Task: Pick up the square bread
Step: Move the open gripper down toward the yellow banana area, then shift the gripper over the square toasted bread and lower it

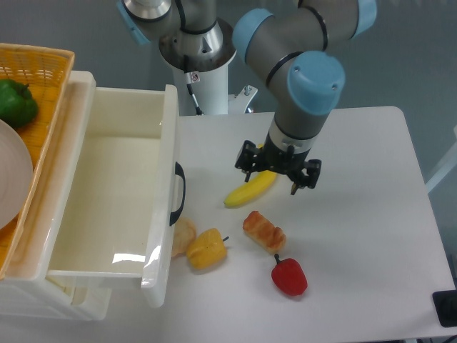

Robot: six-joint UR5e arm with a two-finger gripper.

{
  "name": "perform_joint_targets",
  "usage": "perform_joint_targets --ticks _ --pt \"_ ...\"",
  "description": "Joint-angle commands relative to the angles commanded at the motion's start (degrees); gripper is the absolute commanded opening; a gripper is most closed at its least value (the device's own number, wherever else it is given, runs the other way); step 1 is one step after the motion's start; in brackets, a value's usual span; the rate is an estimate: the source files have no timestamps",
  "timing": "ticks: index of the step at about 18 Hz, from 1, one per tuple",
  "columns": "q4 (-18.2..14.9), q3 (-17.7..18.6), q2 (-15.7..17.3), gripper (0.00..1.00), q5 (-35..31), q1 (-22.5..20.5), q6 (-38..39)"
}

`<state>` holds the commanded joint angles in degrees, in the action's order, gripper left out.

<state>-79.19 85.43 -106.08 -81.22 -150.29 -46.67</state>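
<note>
Surface: a white table (357,143) against a grey wall, with an open white drawer (107,193) on the near left.
Square bread: the square bread (263,231) lies flat on the table, its long side running diagonally, between a yellow pepper (206,249) and a red pepper (289,276), its near end touching the red pepper's stem.
Neighbours: a banana (250,189) sits just above the bread; a pale bun (183,236) is tucked by the drawer front.
Gripper: the gripper (278,175) hangs over the banana, not over the bread. From here I see dark finger parts on either side, so it looks spread, with nothing in it.
Step in hand: getting above the bread, I'd say.
Doing it well: move toward the camera, clear of the banana; turn the wrist so the fingers close across the short width; come straight down.
Risk: a skewed grip could nudge it into the red pepper.
</note>
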Motion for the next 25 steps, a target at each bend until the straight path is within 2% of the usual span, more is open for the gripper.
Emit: perform_joint_targets --ticks 3,8,13,17,25 --pt "-0.09 0.09 0.52 1.00 0.36 -0.36 -2.20" --pt "0.26 1.75 0.70 1.00 0.54 -0.97 -1.67" --pt "4.04 4.74 0.44 1.00 -0.08 -1.32 -0.80" --pt "6.94 6.50 -0.17 1.00 0.18 -1.41 3.15" --pt "10.89 6.86 -3.86 1.00 0.18 -1.24 12.74"
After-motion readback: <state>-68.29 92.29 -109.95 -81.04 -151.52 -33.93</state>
